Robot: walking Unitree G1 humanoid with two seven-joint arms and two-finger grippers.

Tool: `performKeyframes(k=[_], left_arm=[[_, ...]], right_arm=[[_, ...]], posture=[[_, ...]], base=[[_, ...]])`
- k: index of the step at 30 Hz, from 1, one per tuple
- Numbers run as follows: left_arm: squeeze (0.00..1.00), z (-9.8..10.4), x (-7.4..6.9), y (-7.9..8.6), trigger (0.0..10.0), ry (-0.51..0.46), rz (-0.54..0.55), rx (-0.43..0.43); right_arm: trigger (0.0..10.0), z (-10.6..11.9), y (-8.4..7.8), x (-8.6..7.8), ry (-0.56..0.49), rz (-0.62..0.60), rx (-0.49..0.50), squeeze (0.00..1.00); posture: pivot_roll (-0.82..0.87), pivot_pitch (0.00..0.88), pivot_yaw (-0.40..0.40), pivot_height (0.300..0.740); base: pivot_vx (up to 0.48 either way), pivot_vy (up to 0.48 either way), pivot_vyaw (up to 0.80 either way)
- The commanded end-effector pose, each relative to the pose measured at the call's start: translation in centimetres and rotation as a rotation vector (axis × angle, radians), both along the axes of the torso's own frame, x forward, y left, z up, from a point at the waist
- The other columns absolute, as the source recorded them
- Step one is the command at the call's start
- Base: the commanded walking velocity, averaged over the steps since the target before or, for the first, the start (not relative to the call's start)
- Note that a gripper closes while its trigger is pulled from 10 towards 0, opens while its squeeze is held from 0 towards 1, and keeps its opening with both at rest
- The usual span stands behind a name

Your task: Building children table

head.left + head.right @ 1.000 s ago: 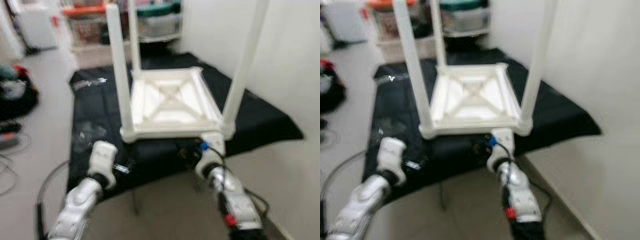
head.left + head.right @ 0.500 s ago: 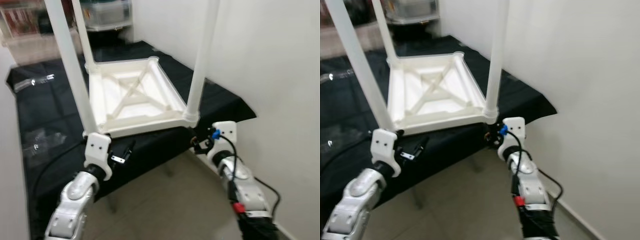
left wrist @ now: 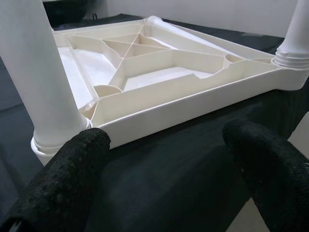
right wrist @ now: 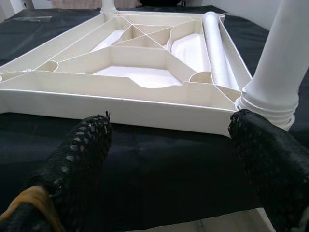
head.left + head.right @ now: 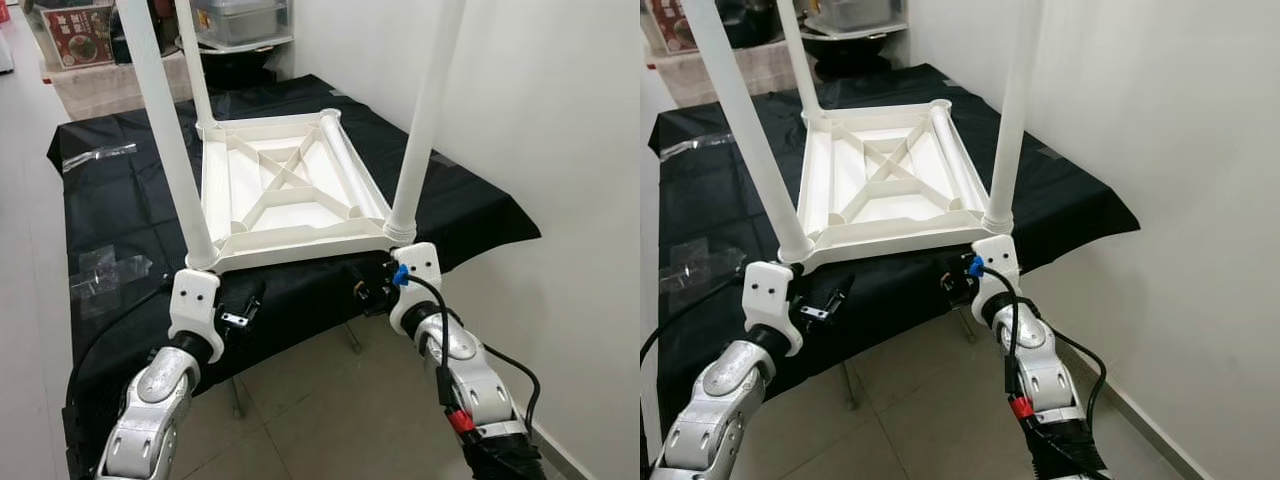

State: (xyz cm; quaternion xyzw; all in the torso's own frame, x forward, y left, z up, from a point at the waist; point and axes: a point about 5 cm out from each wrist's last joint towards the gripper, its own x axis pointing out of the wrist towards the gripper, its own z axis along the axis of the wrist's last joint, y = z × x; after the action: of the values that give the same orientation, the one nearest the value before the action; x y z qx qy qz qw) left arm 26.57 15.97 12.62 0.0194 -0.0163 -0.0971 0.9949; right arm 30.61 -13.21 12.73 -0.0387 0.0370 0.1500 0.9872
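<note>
- Left gripper (image 5: 243, 303): fingers (image 3: 72, 179) spread wide and empty, held low just before the near left corner of the table (image 5: 290, 190), apart from it.
- Right gripper (image 5: 372, 292): also wide and empty, its fingers (image 4: 79, 159) framing the near right corner without touching.
- Change: a second ago the head views were blurred and took in the floor and shelves at the left; now they are sharp and centred on the table. The whole picture has shifted, so the camera has moved; the table itself looks unmoved on the cloth (image 5: 120, 210). Both grippers have come up to the near edge.
- Meaning, as a judgement: the robot is still making its approach and squaring up to work on the table.
- Table: upside down on the black cloth, ribbed underside up. Three legs stand in corner sockets, the near left leg (image 5: 165, 130), near right leg (image 5: 425, 110) and far left leg (image 5: 195, 60). A loose leg (image 5: 355, 170) lies inside the frame along the right side; the far right socket (image 5: 330, 115) looks empty.
- Pose: both arms reach forward and down, wrists level.
- Likely next: close both grippers on the near edge of the table and turn it on the cloth.
</note>
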Motion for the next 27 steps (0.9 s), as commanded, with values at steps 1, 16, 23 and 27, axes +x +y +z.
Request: performKeyframes(k=[1,16,23,27], left_arm=[[0.0,0.0,-0.1,0.1,10.0,-0.004,0.007,0.009],[0.0,1.1,0.0,-0.7,10.0,-0.028,-0.088,0.054],[0.0,1.3,0.1,-0.9,10.0,-0.041,-0.09,0.077],[0.0,1.3,0.0,-1.0,10.0,-0.033,-0.084,0.079]], right_arm=[[10.0,0.0,-0.1,-0.1,-0.009,-0.002,-0.003,0.0],[10.0,1.0,-1.1,0.3,-0.01,-0.037,0.104,0.0],[10.0,1.7,-0.6,0.2,-0.029,0.085,0.147,0.0],[10.0,2.3,-0.3,-0.1,-0.04,0.218,0.125,0.0]], posture=[[-0.08,0.0,-0.013,0.74],[-0.08,0.0,-0.012,0.74],[-0.08,0.0,-0.014,0.74],[-0.08,0.0,-0.019,0.74]], base=[[0.0,0.0,0.0],[0.345,0.0,-0.47],[0.227,0.0,0.0],[0.0,0.0,0.0]])
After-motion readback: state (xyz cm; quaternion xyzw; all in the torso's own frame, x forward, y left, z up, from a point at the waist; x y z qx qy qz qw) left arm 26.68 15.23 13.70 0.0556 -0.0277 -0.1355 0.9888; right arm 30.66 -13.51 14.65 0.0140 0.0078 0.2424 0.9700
